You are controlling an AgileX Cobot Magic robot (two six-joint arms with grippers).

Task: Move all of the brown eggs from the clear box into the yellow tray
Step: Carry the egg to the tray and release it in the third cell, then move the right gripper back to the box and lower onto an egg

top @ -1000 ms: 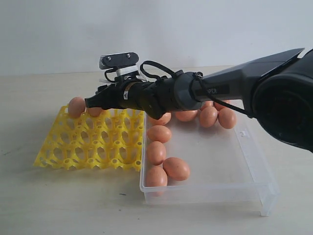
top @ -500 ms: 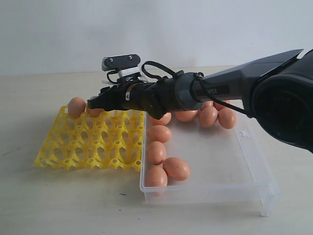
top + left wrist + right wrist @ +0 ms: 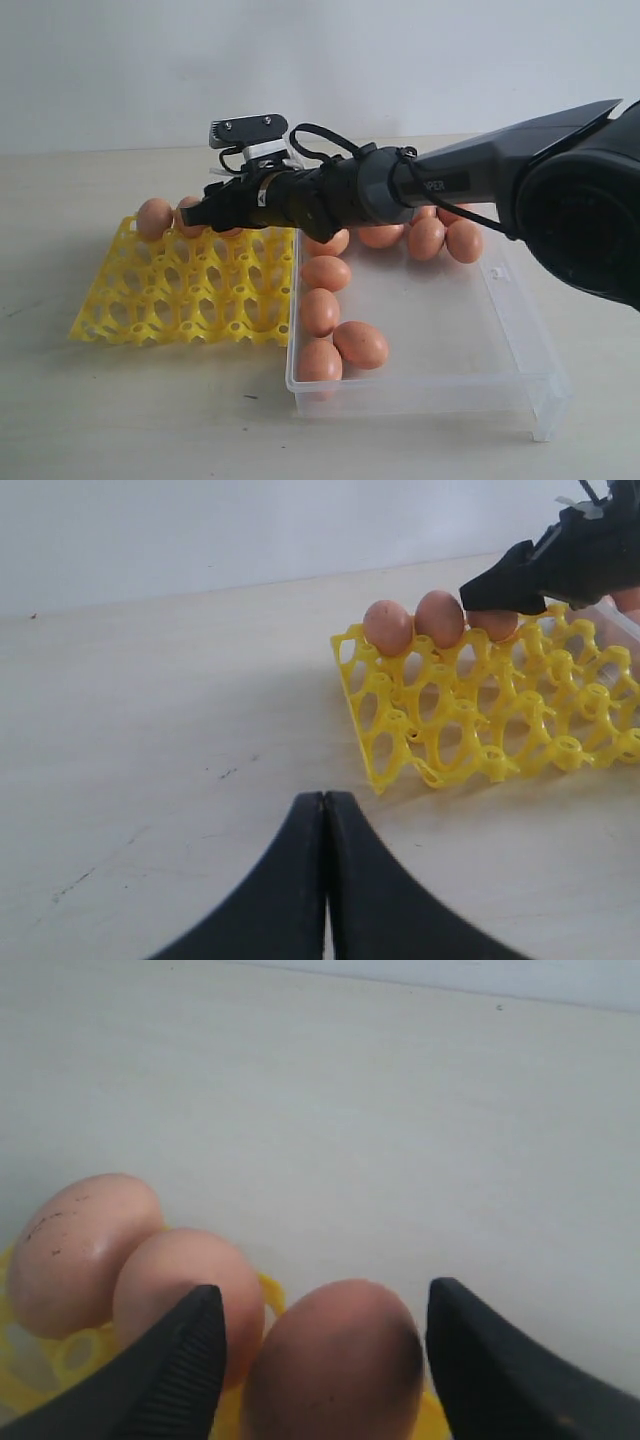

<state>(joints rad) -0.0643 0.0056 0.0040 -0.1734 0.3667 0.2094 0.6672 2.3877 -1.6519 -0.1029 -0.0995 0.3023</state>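
Right gripper: over the far row of the yellow tray, near that row's left end in the exterior view; dark right arm stretched in from the right, crossing above the far left corner of the clear box.
Right jaws: apart, with one finger on either side of the third egg; a thin sliver of gap at each side, no clamp seen.
Third egg: seated in a tray cell with its top between the fingers; mostly hidden by the gripper in the exterior view.
First egg: upright in the corner cell of the far row.
Second egg: in the next cell along, just beside the first; the two look touching in the right wrist view.
Left gripper: high over the bare table, well apart from the tray.
Left jaws: pressed together, nothing between them.
Brown eggs in box: at least eight countable — four in a loose column along the left wall, nearest pair touching; the others in a row along the far wall, partly hidden behind the arm.
Box position: on the table, left wall just beside the tray's right edge.
Tally: three in the tray, most in the box.
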